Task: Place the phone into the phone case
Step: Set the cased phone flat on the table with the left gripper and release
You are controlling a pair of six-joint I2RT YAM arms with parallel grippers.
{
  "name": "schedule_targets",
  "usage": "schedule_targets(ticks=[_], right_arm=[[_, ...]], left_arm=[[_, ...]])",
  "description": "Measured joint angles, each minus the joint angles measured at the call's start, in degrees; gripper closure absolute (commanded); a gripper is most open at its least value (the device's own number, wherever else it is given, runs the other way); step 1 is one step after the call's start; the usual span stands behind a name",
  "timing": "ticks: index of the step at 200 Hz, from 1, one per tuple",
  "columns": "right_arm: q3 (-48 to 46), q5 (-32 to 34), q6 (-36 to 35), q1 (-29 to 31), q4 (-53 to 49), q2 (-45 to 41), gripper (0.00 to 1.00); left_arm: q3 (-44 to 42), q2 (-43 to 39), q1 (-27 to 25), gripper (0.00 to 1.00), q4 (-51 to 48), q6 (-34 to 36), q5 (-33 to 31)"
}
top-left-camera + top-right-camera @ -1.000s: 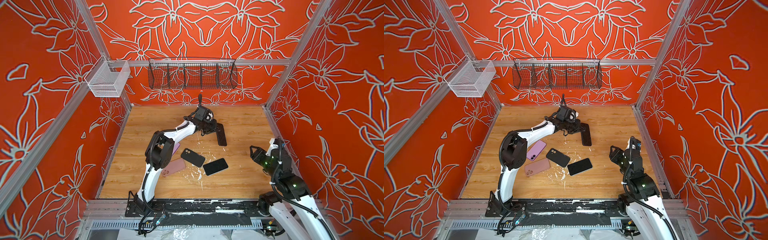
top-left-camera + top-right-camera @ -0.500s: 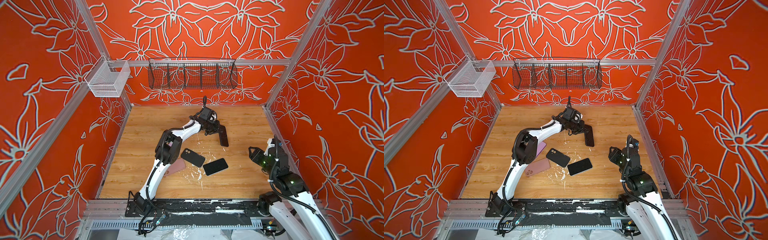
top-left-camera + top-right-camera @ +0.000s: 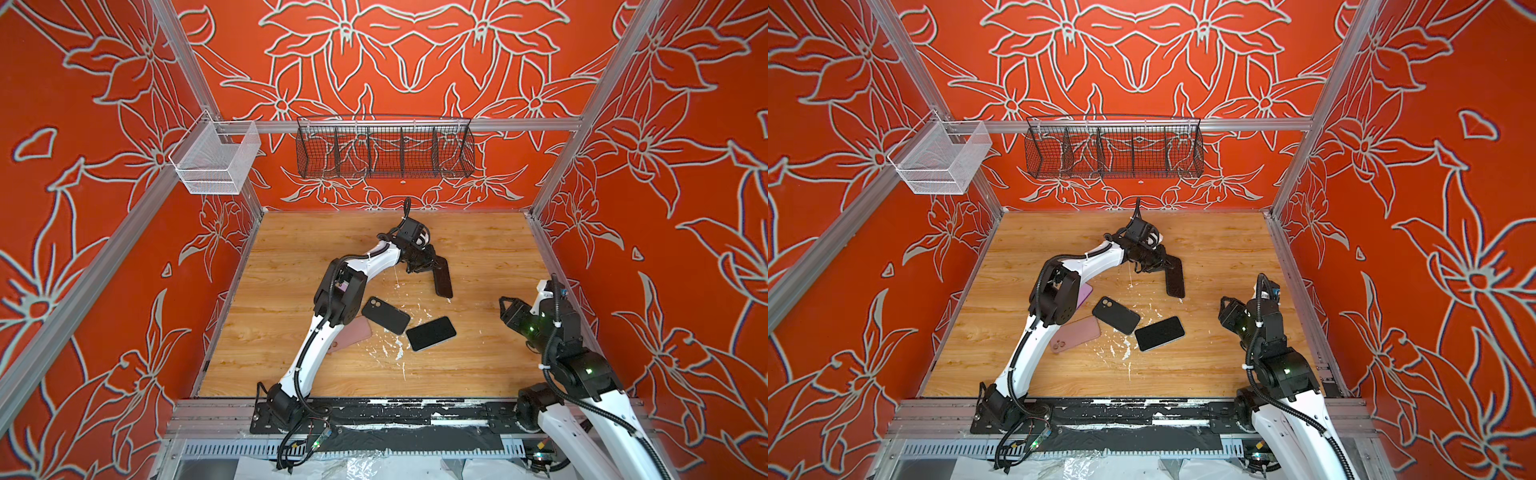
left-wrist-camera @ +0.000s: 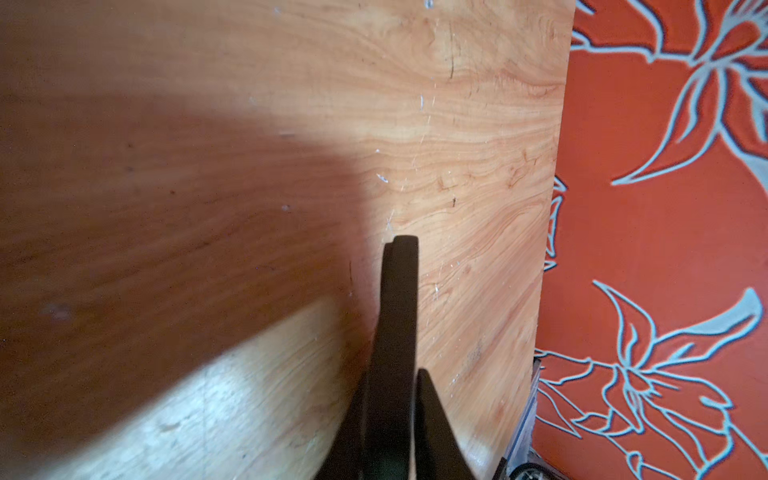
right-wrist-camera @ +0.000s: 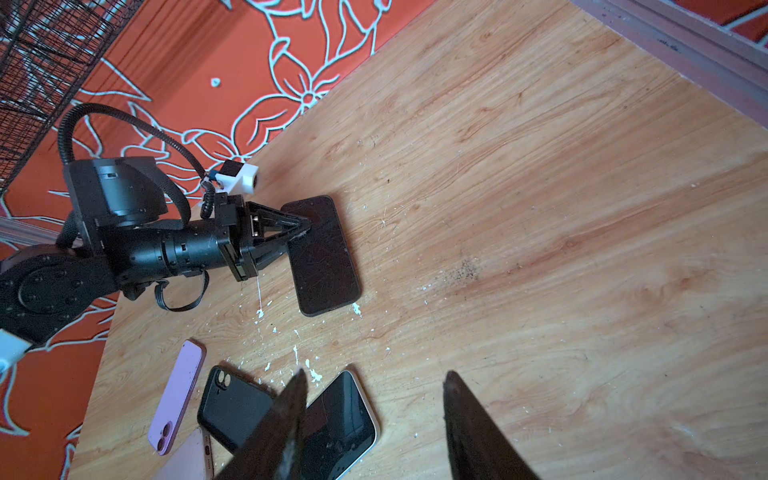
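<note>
- Right wrist view: right gripper (image 5: 376,374) at near right, jaws standing apart, nothing between them, hanging above the wooden table (image 5: 540,208).
- Just beyond, near centre: white-edged phone (image 5: 340,419) lying flat, screen up, close against the black case (image 5: 232,409) on its left; touching or merely beside, cannot tell.
- Left of those: pink case (image 3: 1075,334), partly hidden under the left arm (image 3: 1034,345) in both top views; purple phone (image 5: 178,399), back up, slightly farther.
- Far centre, well apart from both cases: dark phone (image 3: 444,282), one end pinched in the left gripper (image 3: 430,266), fingers (image 4: 430,419) closed against both faces as seen from the left wrist; low over the table or resting on it, cannot tell which.
- Step in hand, as judged: handling of the dark phone, with no phone yet seated in any case.
- Next move calls for bringing a phone over a case, getting that case hollow side up (black one seemingly back up for now), matching camera corner to cutout, then pressing the edges home; probably also needs the idle right gripper to steady the case.
- Count, near to far: two grippers, three phones (white-edged, purple, dark), two cases (black, pink), and on the far wall one black wire basket (image 3: 384,147) plus one white mesh basket (image 3: 216,160).
</note>
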Motion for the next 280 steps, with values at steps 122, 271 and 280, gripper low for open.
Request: schedule_targets(ticks=[122, 271, 280], right_arm=[[0.0, 0.0, 0.22, 0.0, -1.03, -1.01, 0.47], [0.07, -8.24, -1.62, -0.09, 11.23, 24.96, 0.31], [0.15, -8.46, -1.6, -0.11, 11.98, 25.77, 0.31]], left_arm=[[-2.99, 1.16, 1.92, 0.72, 1.62, 0.48, 0.5], [-24.46, -9.9, -1.22, 0.55, 15.43, -7.91, -0.09], [-25.33, -10.29, -1.62, 0.55, 16.06, -8.37, -0.11]])
